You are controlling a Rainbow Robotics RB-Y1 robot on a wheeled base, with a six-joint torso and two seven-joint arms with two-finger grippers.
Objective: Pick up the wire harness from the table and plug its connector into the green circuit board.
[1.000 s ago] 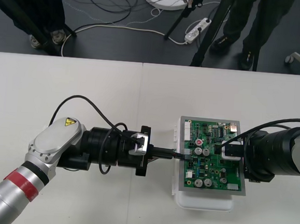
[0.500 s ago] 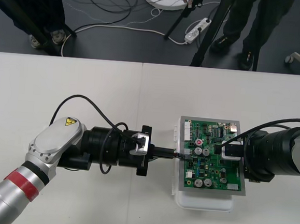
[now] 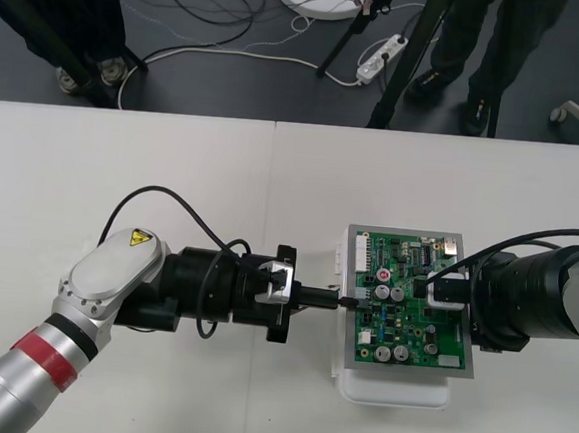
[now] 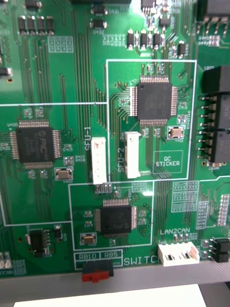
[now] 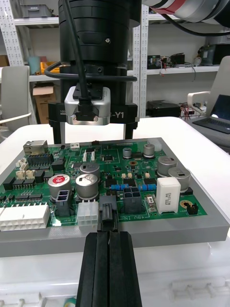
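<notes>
Your left pincer, clamped on the harness's black plug, holds it at the left edge of the green circuit board, long axis pointing straight in. Seating is unclear. Your right pincer, fingers apart, rests over the board's right side.

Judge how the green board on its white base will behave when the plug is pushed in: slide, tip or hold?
Probably holds: the right claw stands at the board, opposite the left claw holding the plug. Its wide, flat white base looks unlikely to tip.
</notes>
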